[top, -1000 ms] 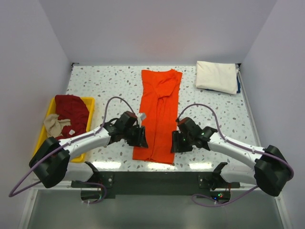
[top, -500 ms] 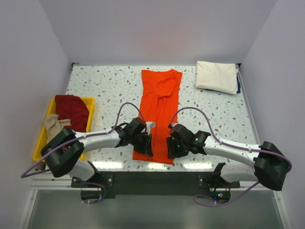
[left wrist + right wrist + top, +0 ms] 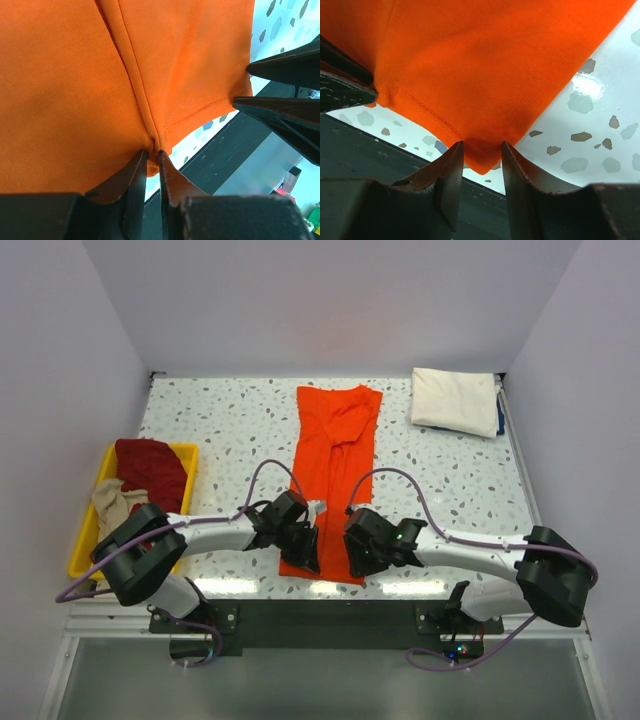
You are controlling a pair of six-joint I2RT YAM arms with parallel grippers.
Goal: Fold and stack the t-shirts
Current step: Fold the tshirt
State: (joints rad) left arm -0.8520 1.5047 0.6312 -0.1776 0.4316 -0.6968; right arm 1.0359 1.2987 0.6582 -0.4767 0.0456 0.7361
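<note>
Looking at the orange t-shirt (image 3: 335, 465) folded into a long strip down the middle of the desk (image 3: 220, 420), running from near the far edge right up to the near edge. Can see both arms crowding in at its near hem. Finding the left fingers (image 3: 308, 558) pinched almost shut on the hem around the middle of the cloth's near edge, with a crease bunched up between them. Seeing the right fingers (image 3: 352, 562) spread apart, straddling the near-right corner of the same shirt, cloth tip poking into the gap, not clamped. Also spotting a folded cream-white t-shirt (image 3: 455, 400) at the far right corner, well apart from the orange one. Over by the left edge, noticing a yellow tray (image 3: 85, 540) holding a dark red t-shirt (image 3: 150, 470) with a crumpled beige t-shirt (image 3: 115, 502) touching it.
</note>
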